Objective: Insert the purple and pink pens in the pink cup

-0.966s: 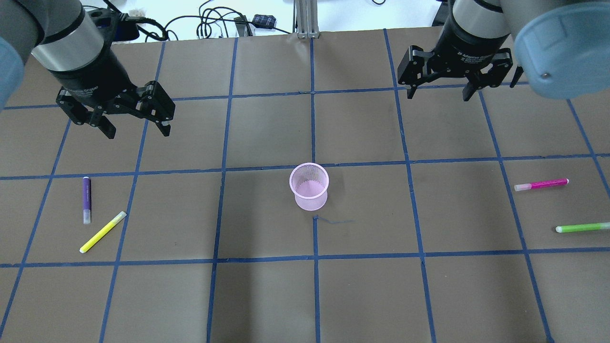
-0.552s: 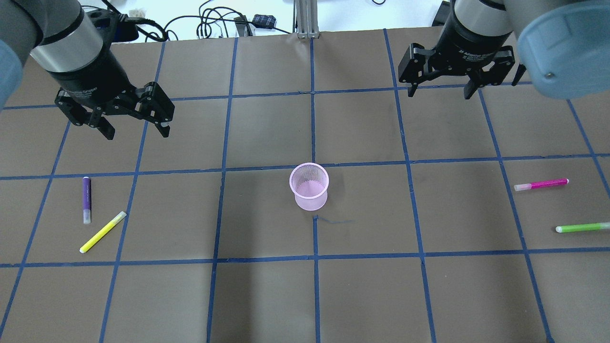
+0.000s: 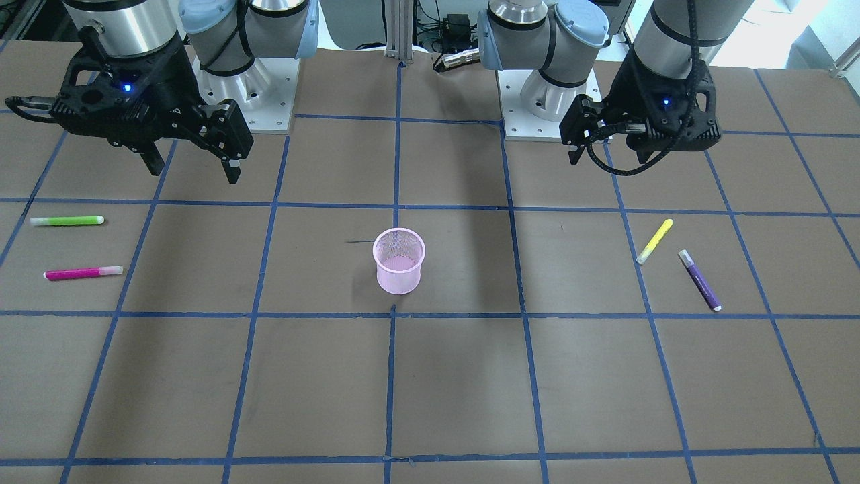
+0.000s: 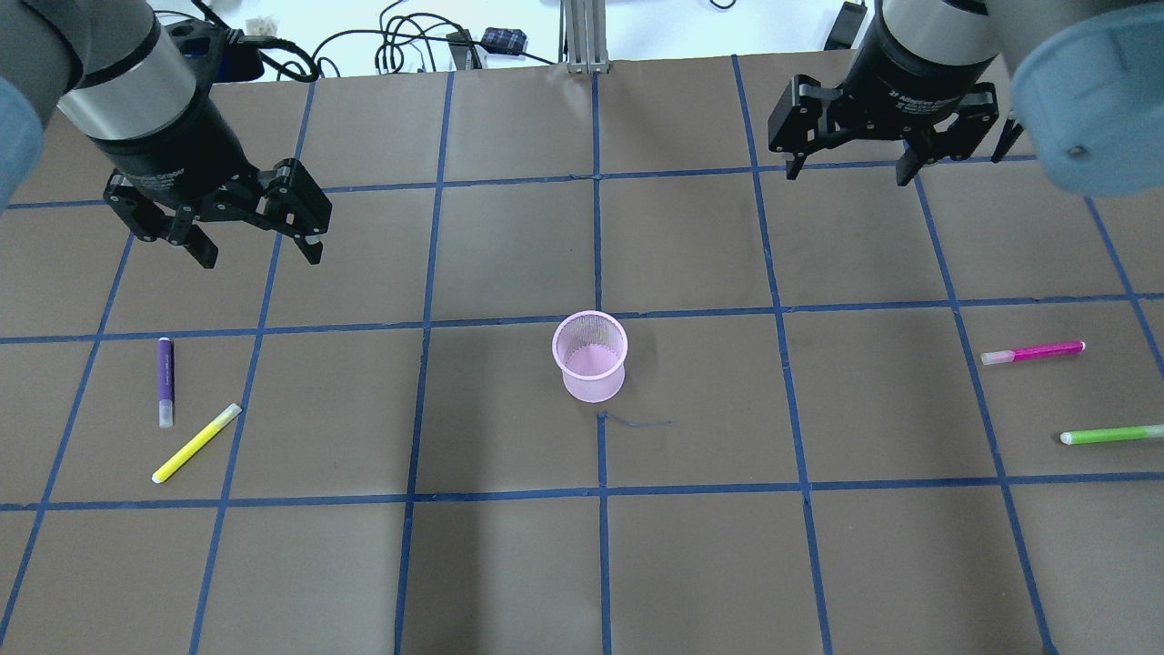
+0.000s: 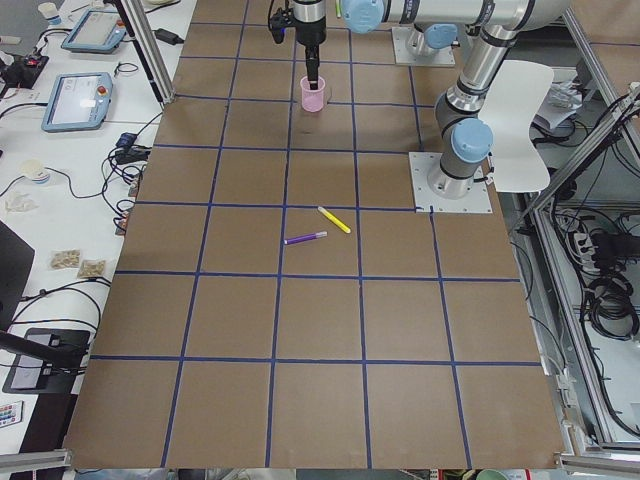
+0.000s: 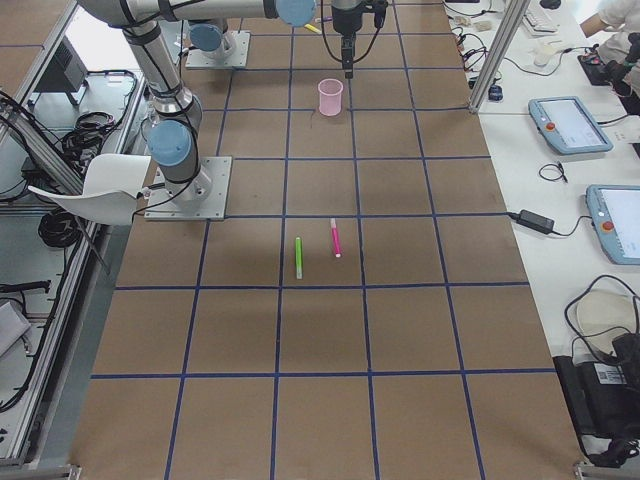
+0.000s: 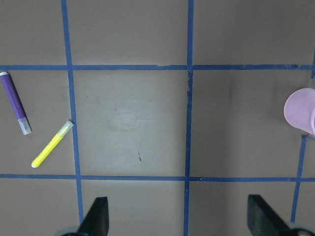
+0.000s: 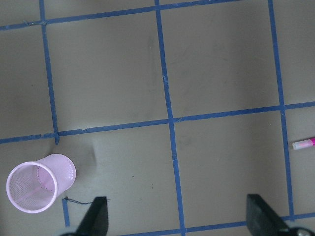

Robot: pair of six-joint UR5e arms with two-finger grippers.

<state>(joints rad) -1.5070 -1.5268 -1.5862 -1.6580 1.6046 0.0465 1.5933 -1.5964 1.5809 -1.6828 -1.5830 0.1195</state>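
The pink mesh cup stands upright and empty at the table's middle; it also shows in the front view. The purple pen lies flat on the left side, below my left gripper, which is open, empty and raised above the table. The pink pen lies flat on the right side. My right gripper is open and empty, high near the far edge, well away from the pink pen. The left wrist view shows the purple pen; the right wrist view shows only an end of the pink pen.
A yellow pen lies just right of the purple pen. A green pen lies below the pink pen at the right edge. Cables lie beyond the table's far edge. Blue tape lines grid the brown table.
My right gripper has shifted a little to the right and toward the far edge. My left gripper has barely moved. Pens and cup are where they were.
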